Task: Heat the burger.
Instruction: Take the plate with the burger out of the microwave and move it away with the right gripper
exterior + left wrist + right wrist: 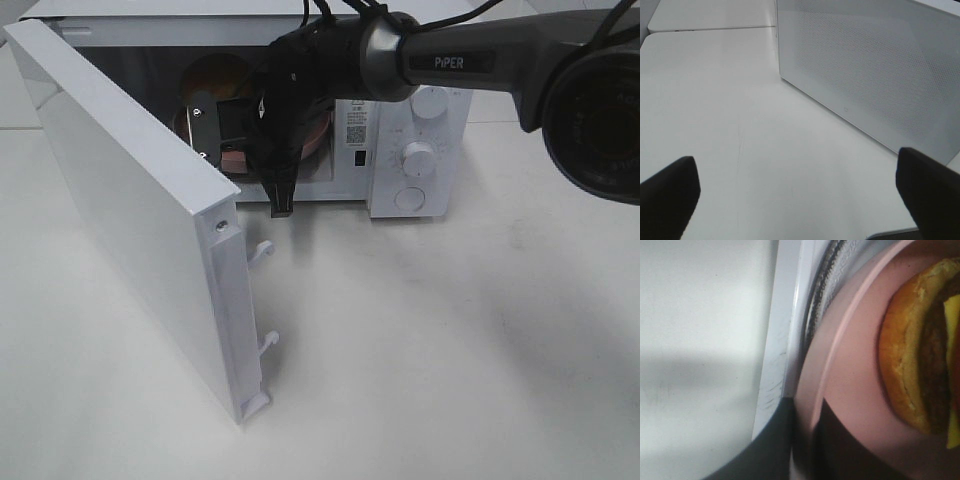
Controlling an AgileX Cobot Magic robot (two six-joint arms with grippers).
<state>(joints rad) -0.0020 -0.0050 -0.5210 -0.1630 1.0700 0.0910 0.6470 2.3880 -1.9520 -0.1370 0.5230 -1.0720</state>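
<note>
We see the burger on a pink plate inside the open microwave. Our right gripper pinches the plate's rim, the burger just beyond its fingers. Our left gripper hangs wide open beside the microwave door.

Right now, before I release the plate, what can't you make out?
- Golden-brown bun burger: cut off by the right wrist view's edge; the high camera shows it only dimly.
- Round pink plate: how far inside the white microwave.
- Right gripper: jaws blurred against the rim.
</note>
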